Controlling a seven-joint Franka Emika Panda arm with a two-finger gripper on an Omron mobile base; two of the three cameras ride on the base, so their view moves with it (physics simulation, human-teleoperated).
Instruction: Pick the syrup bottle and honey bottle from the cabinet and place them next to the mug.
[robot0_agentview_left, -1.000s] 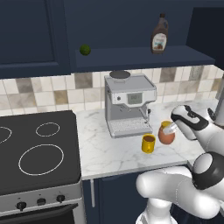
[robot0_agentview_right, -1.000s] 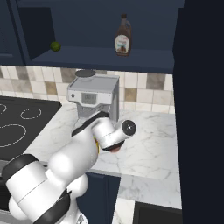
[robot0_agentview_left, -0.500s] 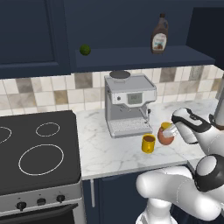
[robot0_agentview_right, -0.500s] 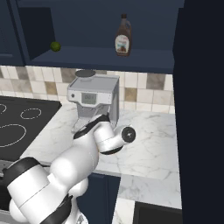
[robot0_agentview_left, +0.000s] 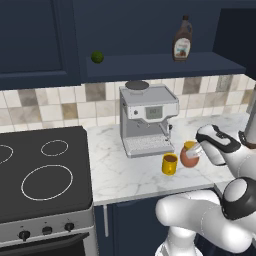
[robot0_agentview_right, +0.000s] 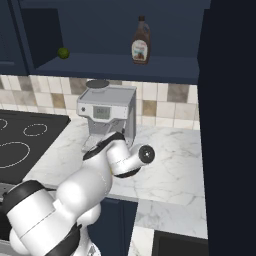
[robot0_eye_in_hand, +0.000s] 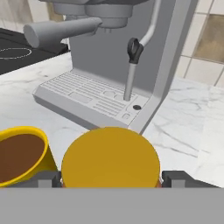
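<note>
The squat orange honey bottle (robot0_agentview_left: 189, 157) sits low at the marble counter, just right of the yellow mug (robot0_agentview_left: 169, 164). My gripper (robot0_agentview_left: 193, 149) comes at it from the right and is shut on it. In the hand view the two fingertips flank the honey bottle's yellow-orange lid (robot0_eye_in_hand: 109, 157), with the mug (robot0_eye_in_hand: 22, 155) close beside it. I cannot tell whether the bottle's base touches the counter. The tall brown syrup bottle (robot0_agentview_left: 182, 45) stands upright on the shelf of the navy cabinet (robot0_agentview_left: 150, 66), also seen as the syrup bottle (robot0_agentview_right: 141, 46) from the right.
A grey coffee machine (robot0_agentview_left: 147, 117) stands just behind the mug and bottle, its steam wand (robot0_eye_in_hand: 131, 70) near the hand. A green lime (robot0_agentview_left: 97, 56) lies on the shelf's left. The black stove (robot0_agentview_left: 40, 170) is on the left, a tall dark panel (robot0_agentview_right: 230, 125) on the right.
The hand has sunk a little, but the honey bottle has stayed in place beside the mug. The mug and syrup bottle have stayed put.
</note>
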